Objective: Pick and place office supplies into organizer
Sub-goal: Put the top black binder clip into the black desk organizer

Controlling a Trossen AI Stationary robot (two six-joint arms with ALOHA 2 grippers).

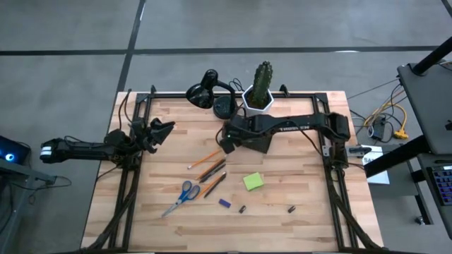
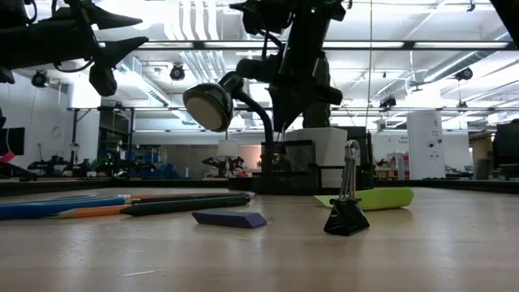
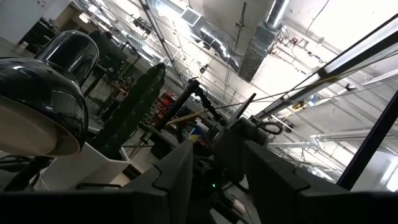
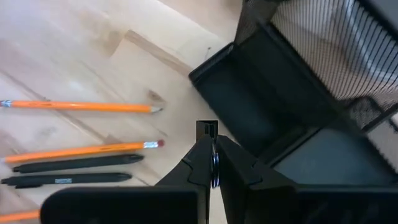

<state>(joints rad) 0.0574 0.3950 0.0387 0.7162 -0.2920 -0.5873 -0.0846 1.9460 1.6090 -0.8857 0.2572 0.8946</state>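
Binder clip (image 2: 347,195) foremost in low view; right pincer (image 4: 211,163) clenched beside organizer (image 4: 292,99) (wrist view only).

High view: camera overhead, facing straight down, covering the whole table (image 1: 282,226) at mid-frame. Low view: camera at tabletop height, facing level across the wood toward the room, close behind a binder clip (image 2: 346,203). Left wrist view: tilted upward at ceiling. Right wrist view: close, facing down. The left shares the desk lamp (image 1: 205,92) and the right the organizer (image 4: 298,106) with the overhead.
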